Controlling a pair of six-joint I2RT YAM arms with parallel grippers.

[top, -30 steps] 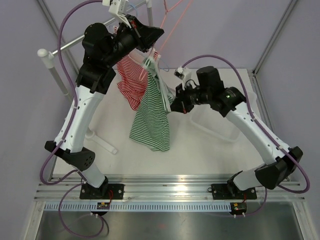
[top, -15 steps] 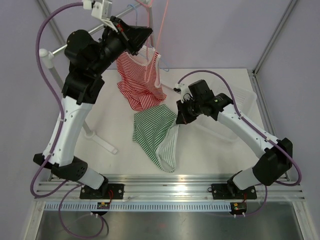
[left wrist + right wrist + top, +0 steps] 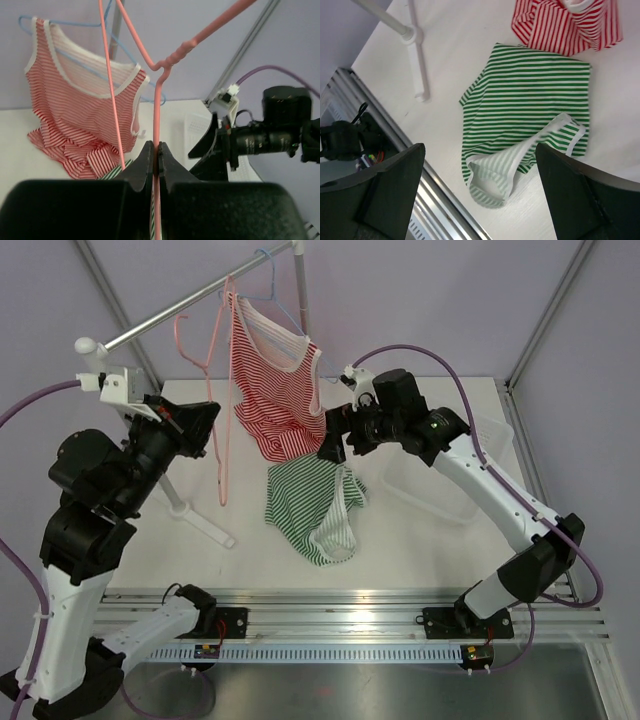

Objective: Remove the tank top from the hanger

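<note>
Top external view: the green striped tank top (image 3: 312, 510) lies crumpled on the table (image 3: 420, 545), near the middle, free of any hanger. The pink hanger (image 3: 219, 470) is bare. It hangs to the left of the top, well apart from it, and is pinched by the left gripper (image 3: 203, 420). The left wrist view shows this gripper's fingers closed tight on the pink wire just below the twist at its neck.

The right gripper (image 3: 335, 443) hovers well above the far edge of the green top. In the right wrist view its fingers (image 3: 395, 185) are spread wide with nothing between them, and the green top lies flat on the table below.

I judge the main job done, since the garment is off its hanger. What seems left is small: setting the empty hanger down or hooking it back on the rail (image 3: 190, 305), and drawing both arms away.

A red striped tank top (image 3: 275, 390) hangs on a blue hanger (image 3: 268, 265) from the rail at the far side. Whether it also counts in the task cannot be told.

No brand, label or readable writing shows on the clothes, the hangers or the arms in any view.
</note>
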